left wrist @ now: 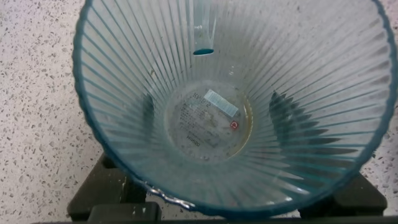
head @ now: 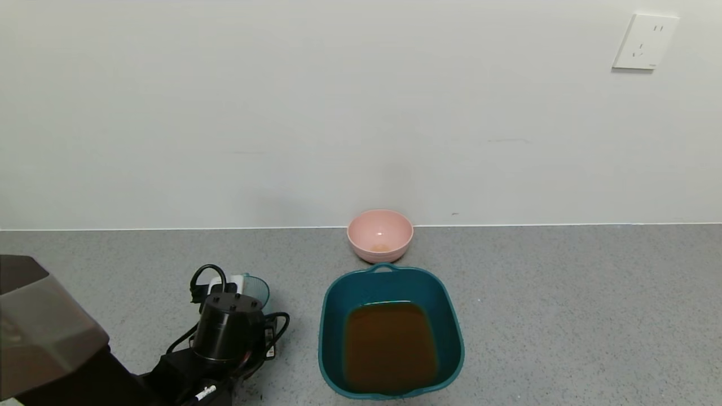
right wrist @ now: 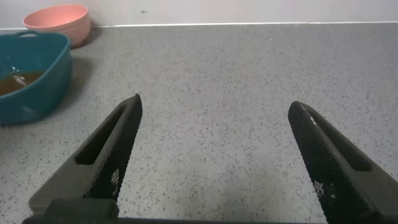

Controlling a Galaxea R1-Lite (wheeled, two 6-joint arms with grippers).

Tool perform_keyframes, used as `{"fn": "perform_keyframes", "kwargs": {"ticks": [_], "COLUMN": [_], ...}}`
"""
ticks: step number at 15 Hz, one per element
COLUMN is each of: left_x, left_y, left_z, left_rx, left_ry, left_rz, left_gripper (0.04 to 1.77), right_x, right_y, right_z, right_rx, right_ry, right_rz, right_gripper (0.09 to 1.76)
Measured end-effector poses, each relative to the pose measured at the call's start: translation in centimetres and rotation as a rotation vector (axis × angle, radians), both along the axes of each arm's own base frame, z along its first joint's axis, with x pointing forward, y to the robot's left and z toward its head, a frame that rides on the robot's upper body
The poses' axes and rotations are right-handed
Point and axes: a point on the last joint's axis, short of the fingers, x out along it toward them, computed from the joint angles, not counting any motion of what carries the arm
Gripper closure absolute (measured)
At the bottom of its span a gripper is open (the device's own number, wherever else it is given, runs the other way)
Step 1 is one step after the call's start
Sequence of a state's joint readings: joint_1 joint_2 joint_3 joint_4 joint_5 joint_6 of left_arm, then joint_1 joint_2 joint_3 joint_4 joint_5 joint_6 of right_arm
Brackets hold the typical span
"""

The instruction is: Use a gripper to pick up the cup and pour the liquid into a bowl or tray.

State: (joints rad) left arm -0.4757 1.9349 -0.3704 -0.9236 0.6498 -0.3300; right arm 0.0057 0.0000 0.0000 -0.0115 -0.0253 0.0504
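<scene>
The ribbed pale blue cup [head: 255, 288] is upright at the counter's left, just beyond my left arm's black wrist. In the left wrist view the cup [left wrist: 205, 74] fills the frame and is empty, with only a thin brown trace round its base. My left gripper [left wrist: 217, 115] is shut on the cup; its dark fingers [left wrist: 289, 115] show through the walls on both sides. The teal basin [head: 333, 316] sits to the right of the cup and holds brown liquid [head: 389, 344]. My right gripper [right wrist: 214, 106] is open and empty over bare counter, out of the head view.
A pink bowl [head: 379, 234] stands against the wall just behind the basin. The right wrist view shows the basin [right wrist: 43, 68] and the pink bowl [right wrist: 59, 18] far off to one side. A wall socket [head: 645, 42] is at the upper right.
</scene>
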Motion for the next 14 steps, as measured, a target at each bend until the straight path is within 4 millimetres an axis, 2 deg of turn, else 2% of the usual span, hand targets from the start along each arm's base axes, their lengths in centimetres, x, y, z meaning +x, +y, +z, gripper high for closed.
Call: {"fn": "perform_keyframes", "kwargs": {"ticks": [3,7,14], "left_x": [0.03,0.15,0.05], "left_y": [-0.01,-0.06,0.05], "left_z": [-0.16,-0.07,0.04], "left_rx": [0.003,0.004,0.011], "left_ry": [0.005,-0.002,-0.004], "left_rz": [0.0,0.003,0.008], "left_gripper": [0.57,0.36,0.2], "right_x": [0.0,0.0,0.0], "right_y": [0.0,0.0,0.0], "right_z": [0.0,0.0,0.0], "right_rx": [0.0,0.0,0.0], "right_ry": [0.0,0.0,0.0], "right_rz": [0.0,0.0,0.001], "right_gripper": [0.14,0.14,0.14]}}
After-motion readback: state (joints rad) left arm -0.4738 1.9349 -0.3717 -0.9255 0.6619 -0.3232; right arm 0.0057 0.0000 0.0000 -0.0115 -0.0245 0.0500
